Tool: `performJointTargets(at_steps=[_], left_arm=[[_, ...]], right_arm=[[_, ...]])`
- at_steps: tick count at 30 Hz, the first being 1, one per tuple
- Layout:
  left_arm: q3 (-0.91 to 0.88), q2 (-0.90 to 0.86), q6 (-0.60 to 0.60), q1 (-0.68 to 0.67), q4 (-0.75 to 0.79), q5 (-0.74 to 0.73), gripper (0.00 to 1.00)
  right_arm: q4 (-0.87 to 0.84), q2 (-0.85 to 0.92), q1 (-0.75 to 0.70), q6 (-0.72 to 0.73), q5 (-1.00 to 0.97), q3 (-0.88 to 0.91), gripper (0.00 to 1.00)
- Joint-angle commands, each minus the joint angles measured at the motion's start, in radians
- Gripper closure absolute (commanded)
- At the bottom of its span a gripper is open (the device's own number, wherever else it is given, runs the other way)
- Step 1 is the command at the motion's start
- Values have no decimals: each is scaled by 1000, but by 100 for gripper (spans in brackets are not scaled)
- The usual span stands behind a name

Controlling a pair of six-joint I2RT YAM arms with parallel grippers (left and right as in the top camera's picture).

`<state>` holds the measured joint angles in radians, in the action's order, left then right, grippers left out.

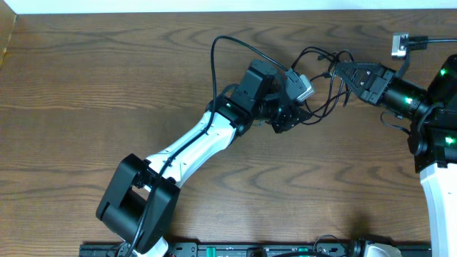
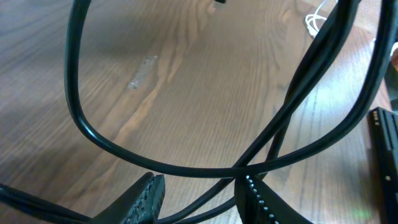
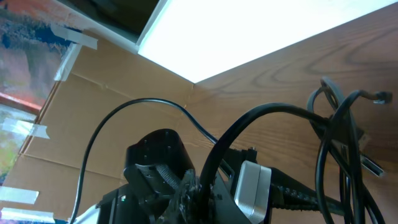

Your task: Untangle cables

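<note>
The black cable (image 1: 314,49) lies in tangled loops in the air between my two grippers at the table's back right. My left gripper (image 1: 293,114) is open. In the left wrist view, crossing strands of the black cable (image 2: 186,169) run between its spread jaws (image 2: 199,183). My right gripper (image 1: 343,71) is shut on the black cable. In the right wrist view the cable (image 3: 273,111) rises out of the closed jaws (image 3: 202,186) and arcs over to more loops at the right. A piece of the white cable (image 2: 314,22) shows at the far top right of the left wrist view.
The right arm's silver wrist camera sits at the back right, on its bracket. A thick black robot wire (image 1: 221,50) arches over the left arm. The wooden table (image 1: 107,86) spreads to the left. A cardboard wall (image 3: 93,93) stands at the table's left end.
</note>
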<state>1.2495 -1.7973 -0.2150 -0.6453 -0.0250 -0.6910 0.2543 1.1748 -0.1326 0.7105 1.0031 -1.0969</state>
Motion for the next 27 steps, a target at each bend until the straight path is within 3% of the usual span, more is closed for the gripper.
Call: performJointTargets(at_steps=[1,5,12,13,14,15,27], left_arm=[[-4,-4,-16,-5,0,-61,55],[-4,-6,-18,-20,1,-60,37],[-4,-39,-29,-32,1,-56,38],[-4,-44,-33,-32,1,-56,52],[-4,-47,-43,-32,0,-56,76],[-4,-51,-47,-32,0,-53,92],[-4,-53,-47,19,-96,3,92]], right_arm=[[-16,-19,-6,23,29,-14,99],[-35,-19,-6,38,43,-14,99],[-56,-19,-6,53,57,-14,99],[-59,-19,-6,58,58,-14,99],[-60,-19,-6,60,58,-14,99],[-61,-19,-6,60,58,-14,99],[-53,-19,-6,39,33,-14,99]])
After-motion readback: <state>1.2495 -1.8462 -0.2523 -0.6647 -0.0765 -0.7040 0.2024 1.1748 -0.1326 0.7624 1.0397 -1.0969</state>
